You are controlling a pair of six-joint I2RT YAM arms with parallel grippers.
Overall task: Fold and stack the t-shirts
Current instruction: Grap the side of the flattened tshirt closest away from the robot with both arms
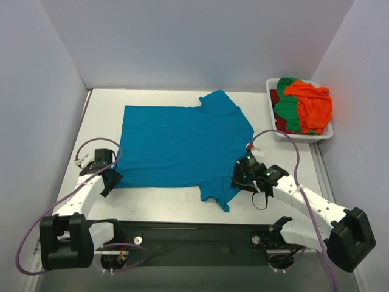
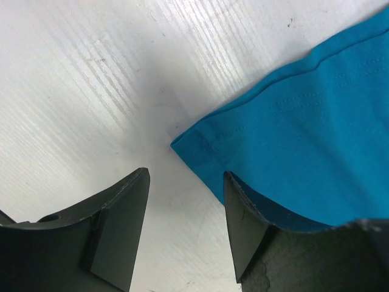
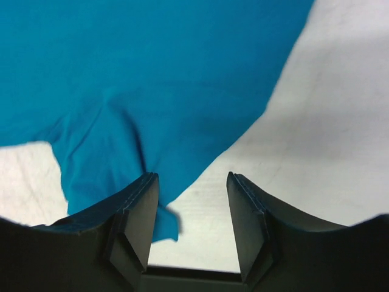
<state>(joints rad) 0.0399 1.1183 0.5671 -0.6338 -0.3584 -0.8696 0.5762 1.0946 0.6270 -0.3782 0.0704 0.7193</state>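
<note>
Teal t-shirt (image 1: pixel 182 146) lies spread flat on the bench (image 1: pixel 152 98), its long axis running left to right; the hem faces the left arm's side and the sleeved end the right arm's side, one sleeve pointing toward the arms, the other away; the neckline is hard to make out. At the near-left hem corner (image 2: pixel 182 145) the left end effector (image 1: pixel 112 180) has its fingers spread, the corner just ahead of the gap; one finger (image 2: pixel 255 231) hides the cloth under it, so contact cannot be told. By the near sleeve (image 1: pixel 216 194) the right end effector (image 1: pixel 240 180) is also spread, pinching nothing; one of its fingers (image 3: pixel 130 225) covers part of the sleeve's edge. At the far right a white basket (image 1: pixel 304 137) holds an orange t-shirt (image 1: pixel 313 103), a green t-shirt (image 1: pixel 285 111) and a dark red t-shirt (image 1: pixel 275 97), the last mostly buried.
</note>
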